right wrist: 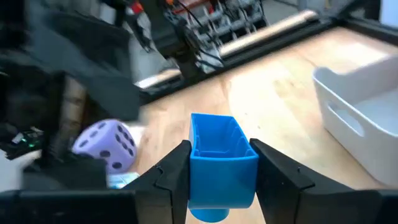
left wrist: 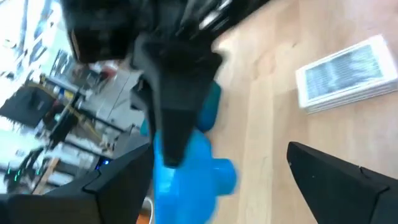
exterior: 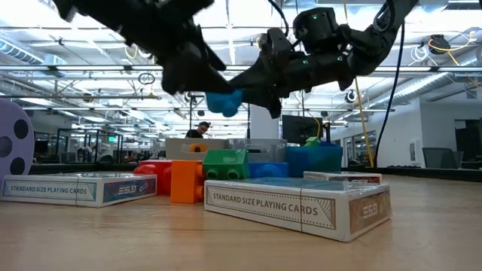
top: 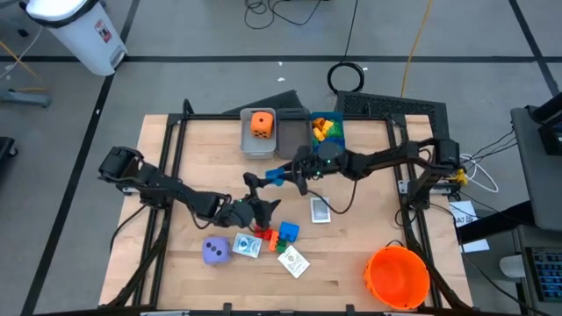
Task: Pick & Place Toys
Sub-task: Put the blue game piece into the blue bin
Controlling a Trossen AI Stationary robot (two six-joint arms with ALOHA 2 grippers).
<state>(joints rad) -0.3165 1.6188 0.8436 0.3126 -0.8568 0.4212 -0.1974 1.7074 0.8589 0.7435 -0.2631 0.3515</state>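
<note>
My right claw [right wrist: 219,171] is squeezing a bright blue block [right wrist: 221,158]. The block is hollow like a little box, with a round bump on its end. I hold it up in the air over the middle of the table [top: 369,219], near the grey bin [top: 258,140] with the orange die [top: 261,124]. My left claw [top: 255,195] is spread wide with nothing in it, right beside the block. The purple die [top: 216,251] sits near the front.
</note>
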